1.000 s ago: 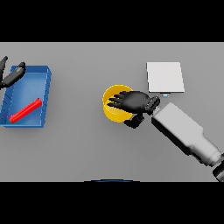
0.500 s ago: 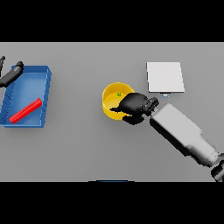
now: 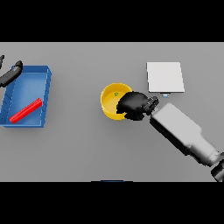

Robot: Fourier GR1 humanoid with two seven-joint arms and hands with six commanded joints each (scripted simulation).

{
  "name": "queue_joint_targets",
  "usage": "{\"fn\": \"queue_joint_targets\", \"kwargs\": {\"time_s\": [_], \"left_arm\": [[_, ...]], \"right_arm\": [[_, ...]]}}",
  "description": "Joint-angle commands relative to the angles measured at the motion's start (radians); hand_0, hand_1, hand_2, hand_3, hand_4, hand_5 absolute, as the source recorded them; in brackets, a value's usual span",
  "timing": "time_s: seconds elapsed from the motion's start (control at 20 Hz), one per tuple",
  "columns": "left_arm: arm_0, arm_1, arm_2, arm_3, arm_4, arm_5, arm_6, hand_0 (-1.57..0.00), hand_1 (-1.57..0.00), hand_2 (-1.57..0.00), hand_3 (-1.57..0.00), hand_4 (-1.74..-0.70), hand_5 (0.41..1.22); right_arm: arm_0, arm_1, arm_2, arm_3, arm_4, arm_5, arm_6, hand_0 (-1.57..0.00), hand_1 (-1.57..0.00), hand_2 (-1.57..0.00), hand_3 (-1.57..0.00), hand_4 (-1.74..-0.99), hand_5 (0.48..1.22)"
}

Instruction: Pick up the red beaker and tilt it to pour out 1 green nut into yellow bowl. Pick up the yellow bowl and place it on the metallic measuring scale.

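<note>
Occupying most of the view, the grey table (image 3: 87, 148) carries all the task items; the blue tray (image 3: 46, 94) sits at the 9 o'clock side, the metallic measuring scale (image 3: 165, 77) lies flat at about 1 o'clock, and the yellow bowl (image 3: 111, 100) stands near the centre, well apart from the tray and near the scale without touching it. The red beaker (image 3: 25, 110) lies on its side inside the tray, pointing diagonally from 8 to 2 o'clock. A small green nut (image 3: 116, 93) is visible on the bowl floor, so the pouring step appears complete and the step in hand is judged to be the bowl pickup. The right hand (image 3: 133, 105) enters from 4 o'clock and sits over the bowl's 3 o'clock rim, fingers curled around the wall in what reads as a closed grasp; whether the grip is fully secure cannot be confirmed from this angle. The left hand (image 3: 11, 73) shows at the tray's 11 o'clock corner, idle, and its finger state cannot be determined. The next move calls for a level lift so the nut stays inside, then a transfer toward 1 o'clock and a centred set-down on the scale plate.
</note>
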Motion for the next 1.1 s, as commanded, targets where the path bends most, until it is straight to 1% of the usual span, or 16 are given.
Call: {"fn": "queue_joint_targets", "kwargs": {"time_s": [0.0,0.15,0.2,0.25,0.3,0.35,0.4,0.5,0.55,0.65,0.7,0.75,0.8,0.85,1.0,1.05], "left_arm": [[-0.003,-0.006,-0.003,0.0,-0.004,0.005,-0.001,0.0,0.0,0.0,0.0,-0.72,0.693],[0.005,-0.008,0.0,0.004,0.006,-0.001,0.002,0.0,0.0,0.0,0.0,-0.72,0.696],[-0.002,-0.012,-0.002,0.006,0.002,0.003,0.011,0.0,0.0,0.0,0.0,-0.72,0.696],[-0.006,-0.019,-0.003,0.005,0.0,0.007,0.007,0.0,0.0,0.0,0.0,-0.72,0.694],[-0.009,-0.021,-0.001,0.019,0.001,0.002,0.002,0.0,0.0,0.0,0.0,-0.72,0.693],[-0.003,-0.02,-0.006,0.011,-0.004,0.005,0.0,0.0,0.0,0.0,0.0,-0.72,0.693],[-0.002,-0.022,-0.007,0.016,-0.007,0.007,-0.002,0.0,0.0,0.0,0.0,-0.72,0.692],[-0.007,-0.018,-0.011,0.01,-0.01,0.003,0.006,0.0,0.0,0.0,0.0,-0.72,0.686],[-0.007,-0.012,-0.008,0.004,-0.008,0.0,0.005,0.0,0.0,0.0,0.0,-0.71,0.686],[-0.008,-0.015,-0.007,0.008,-0.004,0.0,0.01,0.0,0.0,0.0,0.0,-0.72,0.686],[-0.006,-0.006,-0.003,-0.006,-0.001,0.004,0.011,0.0,0.0,0.0,0.0,-0.72,0.686],[-0.013,-0.016,-0.004,0.003,-0.002,0.003,0.011,0.0,0.0,0.0,0.0,-0.72,0.688],[0.0,-0.007,-0.004,-0.023,0.0,0.014,0.012,0.0,0.0,0.0,0.0,-0.72,0.694],[0.004,-0.004,-0.008,-0.025,-0.004,0.019,0.017,0.0,0.0,0.0,0.0,-0.72,0.698],[0.0,-0.001,-0.006,-0.025,-0.003,0.017,0.022,0.0,0.0,0.0,0.0,-0.73,0.715],[0.004,0.005,-0.005,-0.034,0.0,0.02,0.032,0.0,0.0,0.0,0.0,-0.73,0.719]], "right_arm": [[0.002,-0.015,-0.01,-0.019,-0.009,0.009,-0.004,-1.51,-1.51,-1.31,-1.29,-1.72,1.206],[-0.002,-0.029,-0.039,-0.038,-0.032,0.033,0.015,-1.54,-1.54,-1.33,-1.34,-1.73,1.213],[-0.008,-0.035,-0.05,-0.054,-0.041,0.048,0.025,-1.55,-1.55,-1.34,-1.33,-1.732,1.215],[-0.002,-0.048,-0.064,-0.072,-0.053,0.059,0.026,-1.55,-1.55,-1.34,-1.32,-1.734,1.216],[0.007,-0.056,-0.076,-0.104,-0.064,0.073,0.043,-1.56,-1.56,-1.39,-1.28,-1.735,1.217],[0.005,-0.069,-0.09,-0.127,-0.07,0.082,0.045,-1.56,-1.56,-1.41,-1.25,-1.737,1.218],[0.006,-0.078,-0.101,-0.153,-0.076,0.095,0.064,-1.56,-1.56,-1.43,-1.23,-1.737,1.218],[-0.002,-0.11,-0.134,-0.179,-0.08,0.093,0.069,-1.56,-1.56,-1.43,-1.19,-1.739,1.219],[0.0,-0.119,-0.147,-0.19,-0.077,0.091,0.097,-1.57,-1.57,-1.46,-1.18,-1.739,1.22],[0.009,-0.122,-0.155,-0.209,-0.078,0.091,0.112,-1.57,-1.57,-1.5,-1.16,-1.74,1.22],[0.009,-0.122,-0.155,-0.212,-0.076,0.09,0.11,-1.56,-1.57,-1.51,-1.16,-1.74,1.22],[0.01,-0.117,-0.159,-0.204,-0.069,0.082,0.126,-1.56,-1.57,-1.52,-1.16,-1.74,1.22],[0.013,-0.13,-0.17,-0.213,-0.07,0.087,0.132,-1.56,-1.57,-1.53,-1.16,-1.74,1.22],[0.01,-0.146,-0.183,-0.209,-0.068,0.071,0.121,-1.56,-1.57,-1.51,-1.15,-1.741,1.22],[-0.008,-0.163,-0.207,-0.166,-0.061,0.033,0.11,-1.57,-1.57,-1.54,-1.15,-1.741,1.221],[-0.013,-0.162,-0.216,-0.129,-0.057,0.008,0.104,-1.57,-1.57,-1.54,-1.15,-1.741,1.221]]}}
